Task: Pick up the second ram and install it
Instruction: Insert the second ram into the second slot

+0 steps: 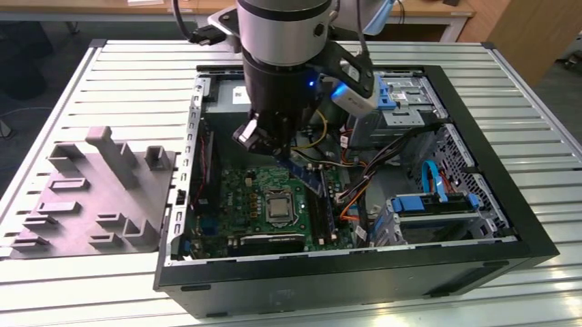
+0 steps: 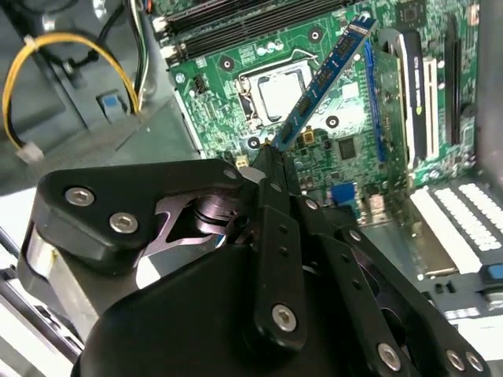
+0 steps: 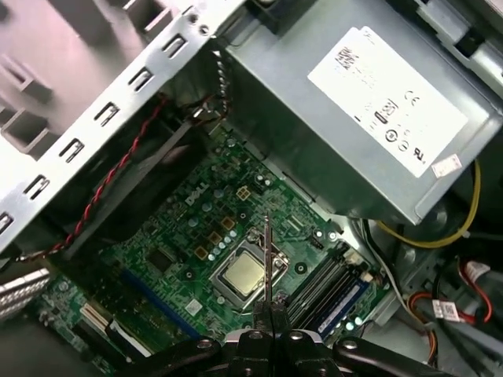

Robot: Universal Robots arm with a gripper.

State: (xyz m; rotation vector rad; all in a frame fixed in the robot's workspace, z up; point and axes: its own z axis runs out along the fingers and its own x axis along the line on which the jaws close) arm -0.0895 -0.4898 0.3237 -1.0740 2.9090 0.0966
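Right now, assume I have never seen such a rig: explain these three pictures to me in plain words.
The silver-and-black column is a robot arm reaching into an open computer case that lies on a slatted metal table. The exterior view looks on from off the arm. Both wrist views come from cameras riding on it, aimed at the green motherboard. The black pincer is shut on the second ram, a thin blue memory stick, held above the board near the silver processor socket. A grey moulded tray sits beside the case on the exterior view's left.
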